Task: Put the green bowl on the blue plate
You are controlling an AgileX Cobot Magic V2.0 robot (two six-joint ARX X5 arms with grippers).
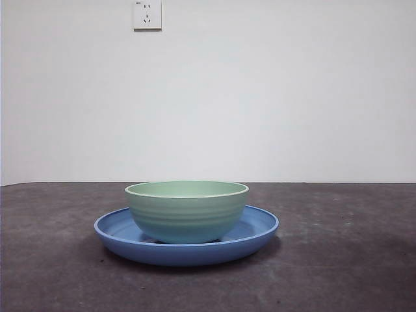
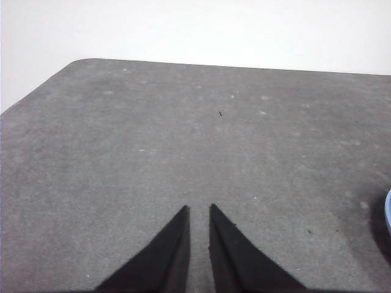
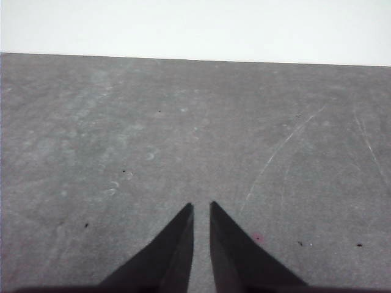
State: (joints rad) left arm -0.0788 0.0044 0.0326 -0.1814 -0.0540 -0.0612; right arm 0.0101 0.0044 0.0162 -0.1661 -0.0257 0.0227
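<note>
Green bowl (image 1: 186, 211) sits upright inside the blue plate (image 1: 117, 229), its base on the plate's floor and about centred, with blue rim showing on both sides. Only the front view shows this pair whole; they stand toward the near edge of the desk (image 1: 338, 260), midway between its side edges, with bare grey surface around them.

The bowl is pale sage-green, round, with faint horizontal ridges on its outer wall and a lighter, cream-tinted rim. It is narrower than the plate and stands well above it. The plate is wide, shallow and glossy medium blue, with a sloping raised rim and a soft shadow beneath it.

No arm shows in the front view. The left wrist view shows the left hand (image 2: 198, 207) over bare desk, its two black jaws nearly together with only a thin gap between the tips, gripping nothing; a sliver of blue plate rim (image 2: 388, 210) shows at the picture's side edge, and a rounded desk corner lies beyond. The right wrist view shows the right hand (image 3: 201, 204) likewise nearly closed and empty, over scratched grey surface, with neither bowl nor plate in sight.

Farther back, the desk's far edge meets a white wall (image 1: 292, 97) carrying a white socket (image 1: 147, 14).
</note>
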